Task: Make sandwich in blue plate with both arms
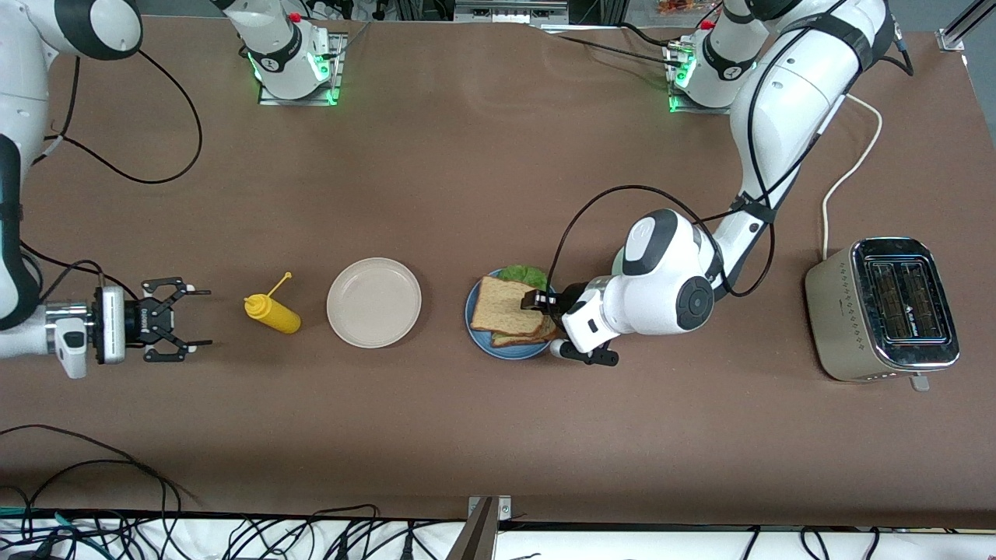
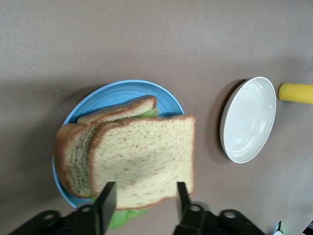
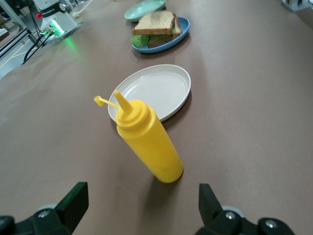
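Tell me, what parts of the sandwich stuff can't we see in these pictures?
- Lettuce: mostly hidden under the top bread slice in every view.
- Bottom bread slice: mostly covered by the top slice.
- Blue plate: front view, one edge hidden by the left gripper and arm.
- Pale green plate: right wrist view, cut off by the edge.

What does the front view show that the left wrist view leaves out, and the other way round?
Only the front view shows the toaster at the left arm's end of the table and the right end effector, open near the yellow bottle. Both views show the left end effector, its fingers apart at the top bread slice. Both show the blue plate, lettuce and beige plate.
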Tool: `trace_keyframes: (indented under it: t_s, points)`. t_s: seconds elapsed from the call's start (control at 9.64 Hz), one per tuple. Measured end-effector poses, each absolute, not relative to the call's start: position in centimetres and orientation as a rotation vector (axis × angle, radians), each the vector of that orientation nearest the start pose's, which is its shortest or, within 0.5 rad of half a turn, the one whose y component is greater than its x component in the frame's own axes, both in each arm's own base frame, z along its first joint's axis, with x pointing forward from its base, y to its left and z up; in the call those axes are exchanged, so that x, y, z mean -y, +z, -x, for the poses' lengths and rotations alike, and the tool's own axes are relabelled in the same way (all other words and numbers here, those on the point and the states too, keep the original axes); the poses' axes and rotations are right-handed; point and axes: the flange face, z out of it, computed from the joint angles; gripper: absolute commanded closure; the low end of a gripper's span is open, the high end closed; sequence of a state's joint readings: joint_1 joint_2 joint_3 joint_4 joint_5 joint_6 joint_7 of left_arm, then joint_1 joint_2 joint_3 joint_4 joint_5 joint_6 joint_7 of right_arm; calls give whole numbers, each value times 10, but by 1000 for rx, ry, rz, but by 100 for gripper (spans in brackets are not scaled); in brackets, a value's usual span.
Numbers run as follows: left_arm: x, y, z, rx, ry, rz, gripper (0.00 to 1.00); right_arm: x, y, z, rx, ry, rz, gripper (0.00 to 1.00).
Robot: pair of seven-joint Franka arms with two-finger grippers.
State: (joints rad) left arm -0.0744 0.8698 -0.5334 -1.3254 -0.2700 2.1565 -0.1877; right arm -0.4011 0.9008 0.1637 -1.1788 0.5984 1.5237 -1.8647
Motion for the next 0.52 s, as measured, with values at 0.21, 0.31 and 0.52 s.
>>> trace_keyframes:
  t_s: [0.21, 0.31, 0.52]
  points:
    - [349, 274, -662, 128, -231, -2539, 0, 136, 288, -695, 1472, -334, 1852, 0]
    - [349, 277, -663, 127, -225, -2538, 0, 133, 310, -694, 1441, -274, 1923, 0]
    - [344, 283, -665, 134, -234, -2547, 0, 123, 354, -693, 1343, -158, 2092, 0]
